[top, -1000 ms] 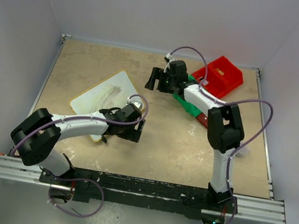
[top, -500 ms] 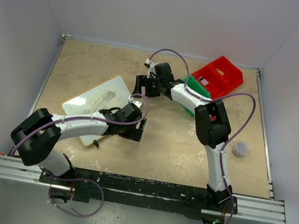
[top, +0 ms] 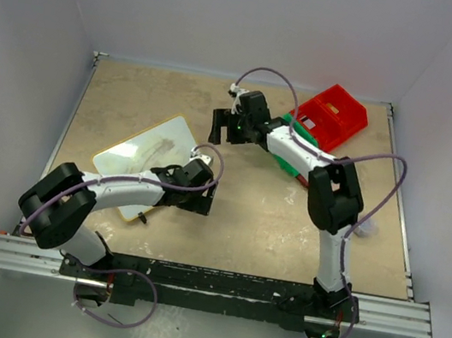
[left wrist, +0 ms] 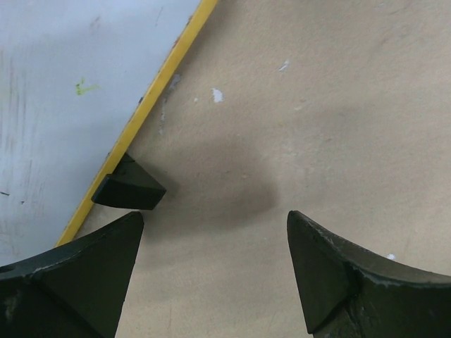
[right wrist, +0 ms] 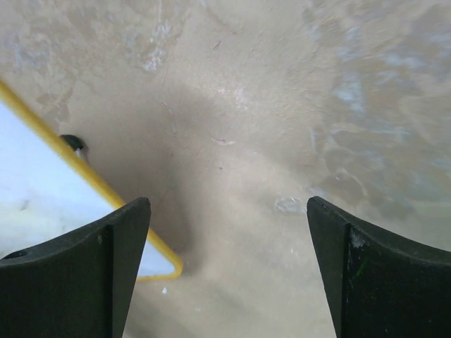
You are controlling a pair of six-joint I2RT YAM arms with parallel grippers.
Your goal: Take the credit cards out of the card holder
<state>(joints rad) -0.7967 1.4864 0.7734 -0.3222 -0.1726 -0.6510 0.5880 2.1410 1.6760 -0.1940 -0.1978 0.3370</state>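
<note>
The left end effector (left wrist: 211,232) gapes wide, empty, just right of the board (top: 140,151); the right end effector (right wrist: 229,211), equally wide, hovers off its far corner, seemingly searching; card holder and cards unseen.

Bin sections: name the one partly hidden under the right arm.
The green section, crossed by the right arm and its white link; the red section beside it, farther right, shows almost whole.
</note>
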